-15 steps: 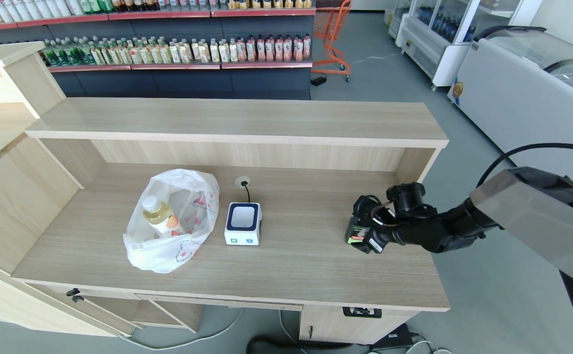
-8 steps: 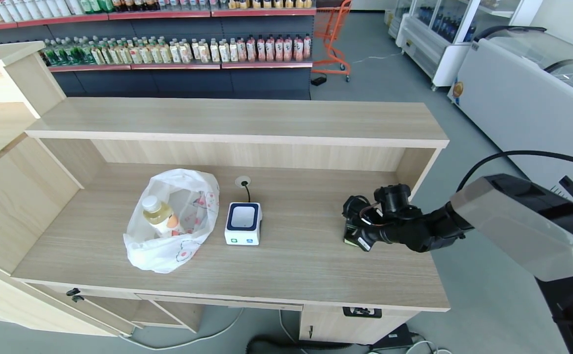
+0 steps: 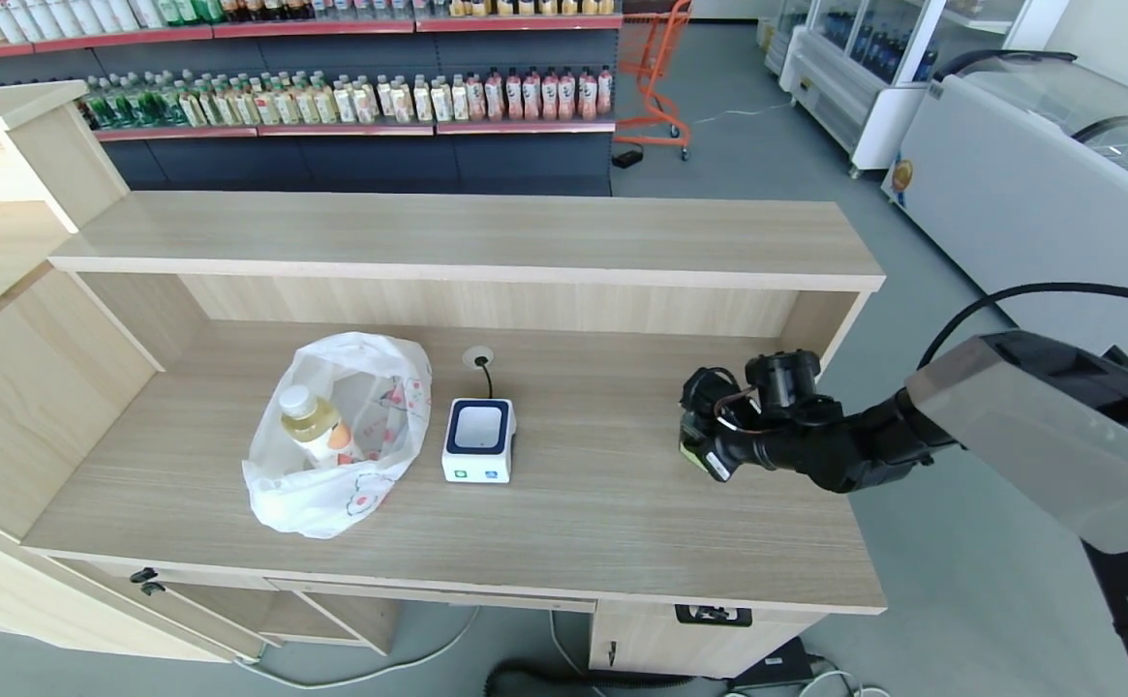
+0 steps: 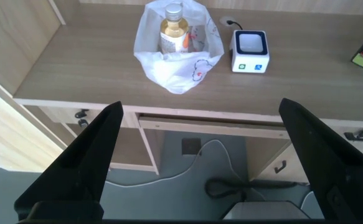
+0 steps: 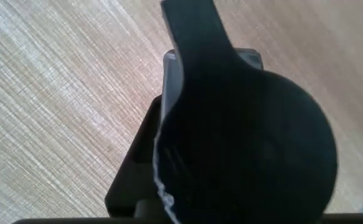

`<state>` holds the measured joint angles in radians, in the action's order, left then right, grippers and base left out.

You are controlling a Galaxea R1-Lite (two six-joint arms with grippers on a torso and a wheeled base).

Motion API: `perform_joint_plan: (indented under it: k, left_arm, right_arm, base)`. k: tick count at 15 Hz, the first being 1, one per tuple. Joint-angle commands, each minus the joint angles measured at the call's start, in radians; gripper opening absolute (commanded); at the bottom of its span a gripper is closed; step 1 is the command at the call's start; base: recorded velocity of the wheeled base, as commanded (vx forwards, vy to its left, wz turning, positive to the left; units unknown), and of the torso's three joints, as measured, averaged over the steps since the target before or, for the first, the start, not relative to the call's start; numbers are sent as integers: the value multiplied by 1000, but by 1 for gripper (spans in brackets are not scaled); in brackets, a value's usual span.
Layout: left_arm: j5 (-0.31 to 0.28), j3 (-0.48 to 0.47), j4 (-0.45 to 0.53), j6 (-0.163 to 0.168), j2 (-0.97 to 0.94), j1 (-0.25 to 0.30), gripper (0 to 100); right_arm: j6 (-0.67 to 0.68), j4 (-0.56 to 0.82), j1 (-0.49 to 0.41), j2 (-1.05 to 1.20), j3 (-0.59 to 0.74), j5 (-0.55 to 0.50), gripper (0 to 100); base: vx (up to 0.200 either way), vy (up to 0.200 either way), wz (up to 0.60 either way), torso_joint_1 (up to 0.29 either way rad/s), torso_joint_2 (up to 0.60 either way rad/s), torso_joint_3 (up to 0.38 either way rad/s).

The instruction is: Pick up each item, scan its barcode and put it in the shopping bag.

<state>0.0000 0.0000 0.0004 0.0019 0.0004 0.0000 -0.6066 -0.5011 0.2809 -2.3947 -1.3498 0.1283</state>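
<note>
1. Meanwhile, from the head camera: the right gripper (image 3: 704, 445) hangs low over the checkout counter (image 3: 573, 523), well to the right of the barcode scanner (image 3: 478, 440). It grips something. The shopping bag (image 3: 312, 503), a bottle (image 3: 312, 421) upright inside, stands just left of the scanner.
2. Left wrist camera: the left gripper (image 4: 200, 106), jaws spread and empty, hangs off the counter's front edge, well short of the scanner.
3. Right wrist camera: dark gripper parts lie close above the woodgrain. Any scan would likely carry the nearer right arm leftward to the scanner, with the bag beyond.
</note>
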Motion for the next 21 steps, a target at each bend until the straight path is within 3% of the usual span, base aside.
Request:
perform_joint_plan:
  k: [1,4,5,6,8,11,14,16,17,19,21]
  left_arm:
    - [0,0,0,1,0,0,100]
    - [0,0,0,0,0,0,100]
    - [0,0,0,0,0,0,100]
    - [0,0,1,0,0,0,100]
    - [0,0,0,1,0,0,100]
    - [0,0,0,0,0,0,100]
    - [0,0,1,0,0,0,100]
    - [0,0,0,1,0,0,100]
    - [0,0,0,0,0,0,100]
    - [0,0,0,0,0,0,100]
    - [0,0,0,0,0,0,100]
  right_arm:
    - [10,-74,-88,338,290,-3,0]
    - [-156,-336,-167,637,690,1,0]
    - [-156,-336,-167,637,690,1,0]
    - [-401,-689,-150,680,949,48,0]
    - [-625,-697,-72,657,922,304,0]
    - [-1245,-691,-38,608,916,766,0]
    - [-1636,-628,37,500,917,907,0]
    - [-1750,-619,47,499,911,1033,0]
    - [-1834,-619,93,496,908,1145,0]
    - [-1886,-620,106,493,908,1237,0]
    - [-1911,-620,110,486,911,1243,0]
  base:
    - [0,0,0,0,0,0]
    - [0,0,0,0,0,0]
    - [0,0,0,0,0,0]
    - [0,0,0,0,0,0]
    - [0,0,0,0,0,0]
    - [0,0,0,0,0,0]
    - [0,0,0,0,0,0]
    - [0,0,0,0,0,0]
    - [0,0,0,0,0,0]
    - [0,0,0,0,0,0]
    - [0,0,0,0,0,0]
